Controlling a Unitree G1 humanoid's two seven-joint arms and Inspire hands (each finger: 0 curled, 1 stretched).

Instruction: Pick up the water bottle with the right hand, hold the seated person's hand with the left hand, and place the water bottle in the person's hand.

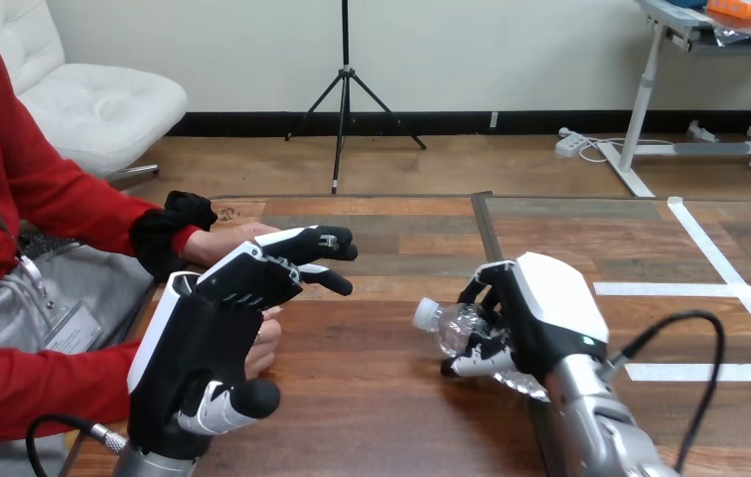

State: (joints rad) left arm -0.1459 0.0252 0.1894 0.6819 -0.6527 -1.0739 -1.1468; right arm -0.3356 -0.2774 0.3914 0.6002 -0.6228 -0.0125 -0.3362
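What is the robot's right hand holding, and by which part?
The right hand grips a clear water bottle round its body; the capped end pokes out free.

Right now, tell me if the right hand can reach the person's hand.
Probably yes: only bare table separates the right hand, gripping the water bottle, from the person's hand, though the left hand partly covers it.

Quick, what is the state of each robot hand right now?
Left hand: open, fingers partly bent, alongside the person's hand.
Right hand: shut on the clear plastic water bottle with a white cap.
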